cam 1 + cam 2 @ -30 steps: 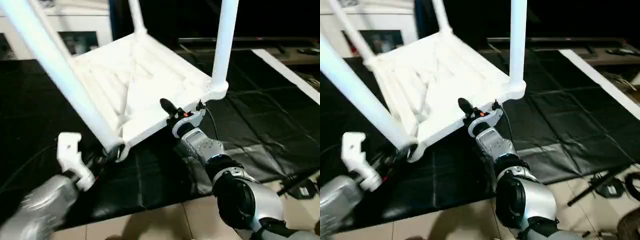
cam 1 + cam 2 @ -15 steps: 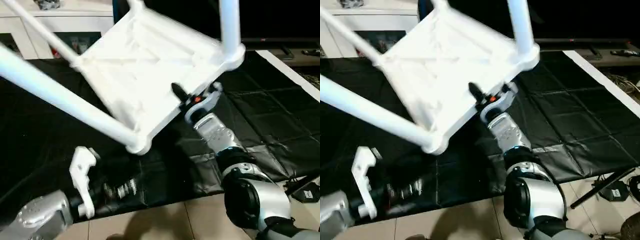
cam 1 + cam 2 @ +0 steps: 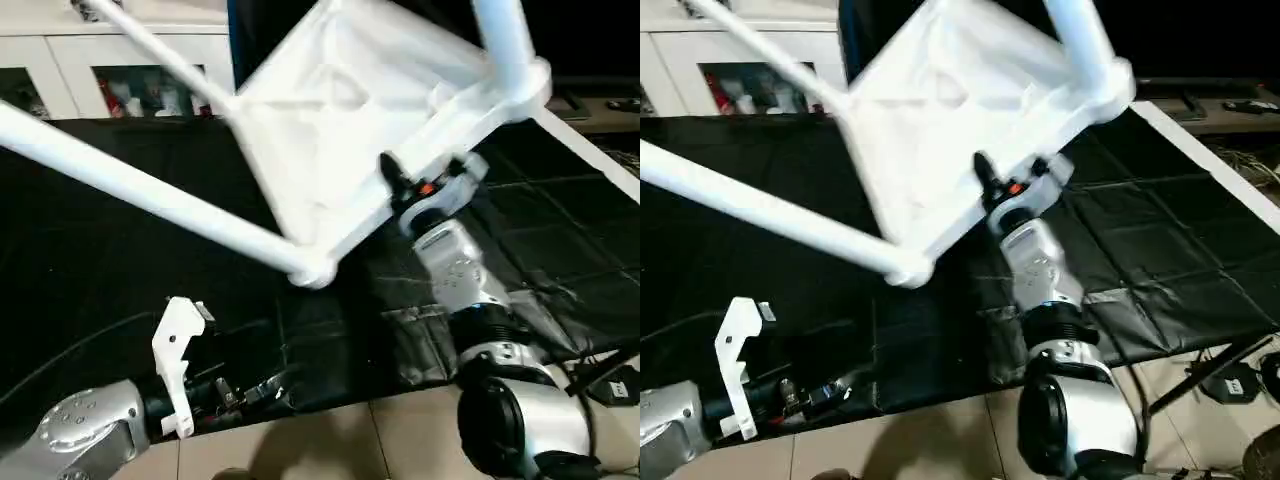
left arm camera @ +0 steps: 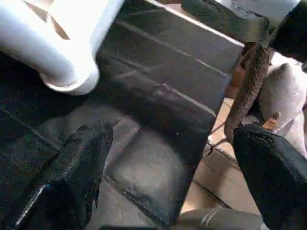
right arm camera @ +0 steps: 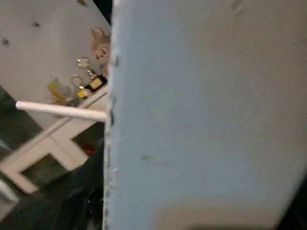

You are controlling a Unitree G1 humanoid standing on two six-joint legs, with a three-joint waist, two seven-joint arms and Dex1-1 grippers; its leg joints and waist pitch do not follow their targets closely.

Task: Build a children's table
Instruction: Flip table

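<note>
Above the black-covered work table, the all-white plastic children's table hangs tilted in the air, ribbed underside towards the camera, with its long round tapered legs already seated in the corner sockets. One leg slants down and across to the near corner socket; another rises past the top edge at the far right corner. The right hand is clamped on the rim of the tabletop on its near long side, black fingers pinching the edge, and it alone carries the piece. The left hand sits low by the work table, its fingers spread wide apart with nothing between them, close under the near corner socket but apart from it.

The step in hand looks like turning the assembled table over so it can stand on its legs. With a single pinch on a thin rim, the load is long and off-centre, so the turn should be slow and the grip kept firm, lest the top swing or slip. The free left hand would do well to take the near leg or corner and steady it, sharing the weight. The legs need room to sweep clear of the white glass-door cabinet behind, and should come down together on the work table.
</note>
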